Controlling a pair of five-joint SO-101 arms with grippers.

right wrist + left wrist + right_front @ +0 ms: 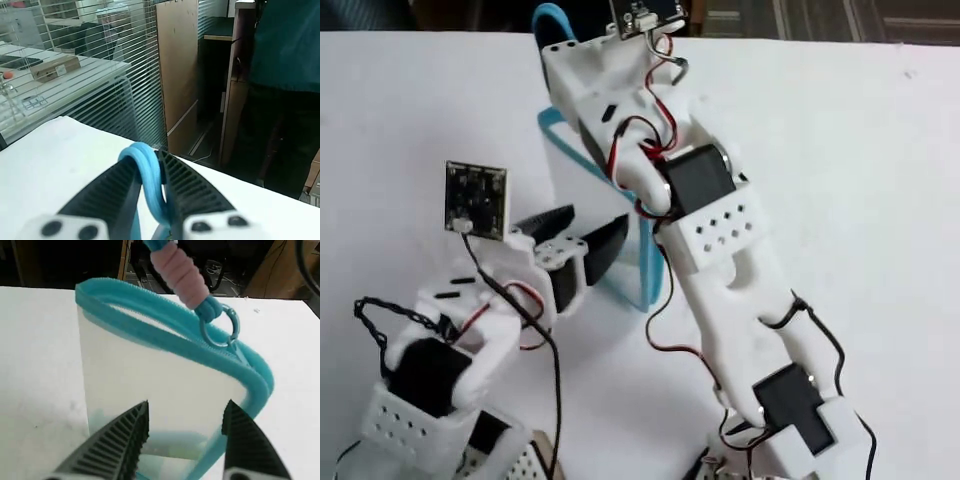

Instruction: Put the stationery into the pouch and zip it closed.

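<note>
On white table (880, 200), pouch (150, 375) upright, right gripper (147, 158) clamped on its blue strap (146, 172), left gripper (187, 406) spread wide at pouch's side edge

Left arm (450, 350) folded low at 7 o'clock of the high view, left gripper (598, 216) aimed toward 2 o'clock, jaws spread wide, right arm (720, 250) stretched from 5 toward 11 o'clock, right gripper (150, 156) clamped on a blue strap loop (147, 175)

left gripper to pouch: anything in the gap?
Nothing. In the left wrist view the left gripper, open, faces the pouch wall directly, with only bare space between them. The high view shows no object there either.
</note>
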